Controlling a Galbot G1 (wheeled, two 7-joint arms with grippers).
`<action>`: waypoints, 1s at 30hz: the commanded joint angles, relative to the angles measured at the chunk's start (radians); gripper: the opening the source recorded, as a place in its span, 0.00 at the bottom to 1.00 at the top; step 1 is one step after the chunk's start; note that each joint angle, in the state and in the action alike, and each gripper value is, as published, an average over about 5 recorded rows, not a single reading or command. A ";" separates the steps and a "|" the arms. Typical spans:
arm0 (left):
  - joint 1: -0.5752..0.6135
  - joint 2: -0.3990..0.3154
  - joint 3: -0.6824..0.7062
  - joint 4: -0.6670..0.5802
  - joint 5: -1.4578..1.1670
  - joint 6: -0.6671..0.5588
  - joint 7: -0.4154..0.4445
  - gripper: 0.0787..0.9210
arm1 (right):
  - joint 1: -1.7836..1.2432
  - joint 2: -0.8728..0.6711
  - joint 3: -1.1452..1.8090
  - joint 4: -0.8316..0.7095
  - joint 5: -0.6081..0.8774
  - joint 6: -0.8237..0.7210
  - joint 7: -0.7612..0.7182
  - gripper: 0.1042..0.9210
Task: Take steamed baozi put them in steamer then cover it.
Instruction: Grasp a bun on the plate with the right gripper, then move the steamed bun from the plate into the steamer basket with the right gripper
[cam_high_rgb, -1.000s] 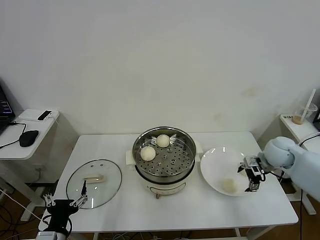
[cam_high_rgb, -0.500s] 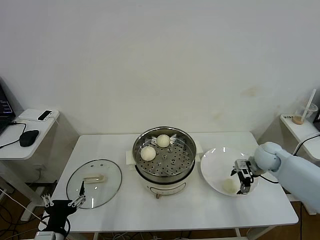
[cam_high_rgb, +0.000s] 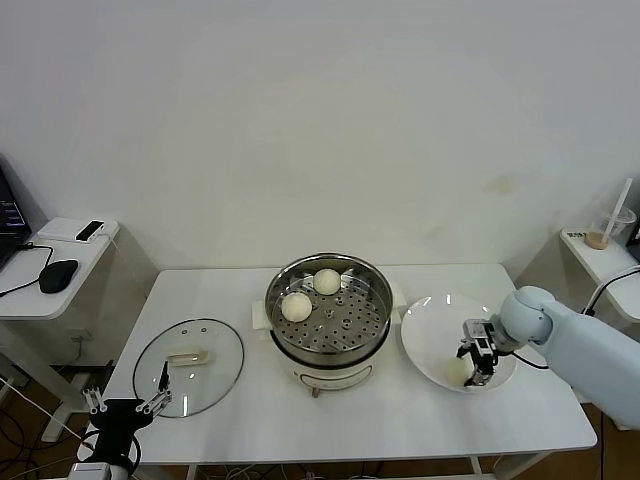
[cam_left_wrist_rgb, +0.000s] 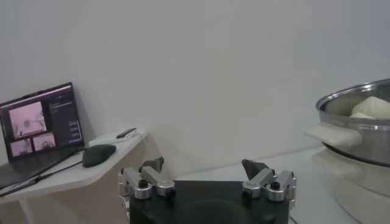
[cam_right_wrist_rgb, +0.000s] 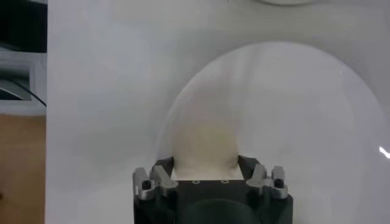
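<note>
Two steamed baozi (cam_high_rgb: 310, 294) already sit on the perforated tray of the steamer (cam_high_rgb: 327, 347), toward its rear and left side, with most of the tray still bare. One more bun (cam_high_rgb: 458, 370) lies on the white plate (cam_high_rgb: 425, 322) just to the right of the pot, near the plate's front edge. A fourth bun is on the plate, hidden under the right hand.

The bun near the plate's front edge is the one in play. The right hand (cam_high_rgb: 478, 363) is down at it, fingers straddling it from the right; the right wrist view shows the bun (cam_right_wrist_rgb: 206, 149) filling the gap between the two dark fingers (cam_right_wrist_rgb: 163, 167), which have narrowed to about its width. Contact looks likely, though a firm grip cannot be confirmed.

What matters next is direction: the steamer lies to the left of this hand, close by across the plate's rim, so the carry is probably a short lift and leftward sweep over the pot wall to a bare patch of tray. A round bun has no long axis to mind.

Farther out, the cover (cam_high_rgb: 188, 365) lies flat on the tabletop (cam_high_rgb: 400, 430) left of the steamer, handle up. The left hand (cam_high_rgb: 128, 405) waits at the front left corner, beside the cover, its fingers spread wide and empty.
</note>
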 joint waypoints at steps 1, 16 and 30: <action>0.001 0.001 -0.001 -0.001 -0.001 0.000 0.000 0.88 | 0.017 -0.006 0.012 -0.006 -0.007 0.006 -0.040 0.64; -0.003 0.006 0.004 -0.004 -0.003 -0.001 0.000 0.88 | 0.347 -0.088 -0.044 0.060 0.128 0.027 -0.104 0.64; -0.003 0.007 0.003 -0.009 -0.002 -0.001 0.000 0.88 | 0.698 0.148 -0.290 0.164 0.262 -0.028 -0.045 0.65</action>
